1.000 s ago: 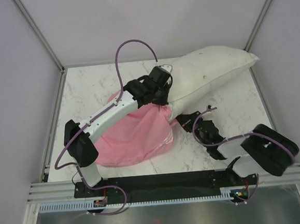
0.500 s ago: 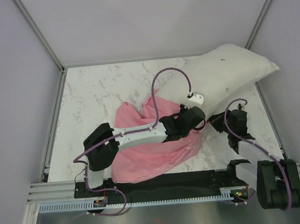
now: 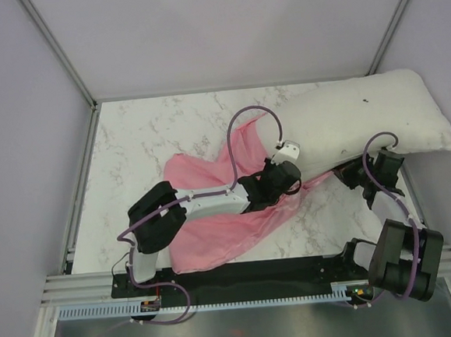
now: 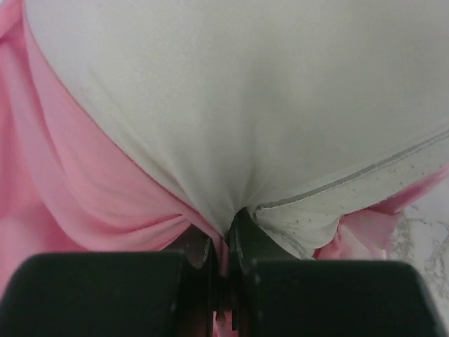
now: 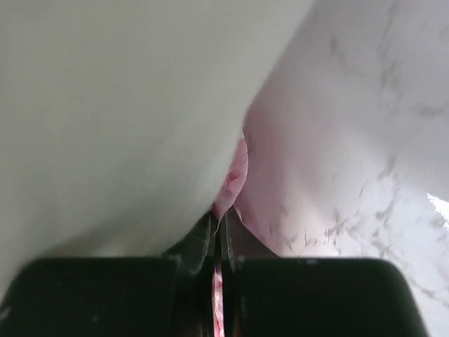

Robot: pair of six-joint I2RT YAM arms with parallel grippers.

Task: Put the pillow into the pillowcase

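Note:
The white pillow (image 3: 362, 119) lies along the back right of the table, its right end out past the table's edge. The pink satin pillowcase (image 3: 214, 216) is spread in the middle, and its right edge reaches under the pillow's near side. My left gripper (image 3: 291, 184) is shut on the pillowcase's edge at the pillow's left end. In the left wrist view the gripper (image 4: 226, 221) pinches pink fabric (image 4: 84, 196), with the pillow (image 4: 245, 91) bunched right against the tips. My right gripper (image 3: 343, 176) is shut on a strip of pillowcase (image 5: 235, 175) under the pillow (image 5: 105, 105).
The white marble table (image 3: 152, 135) is bounded by a metal frame and pale walls on three sides. The right frame post (image 3: 390, 23) stands just behind the pillow's right end. The left arm's purple cable (image 3: 241, 120) loops above the pillowcase.
The pillow has swung to the right and now overhangs the right table edge. The right arm has moved right with it, stretching the pillowcase edge. The left gripper holds near the same spot.

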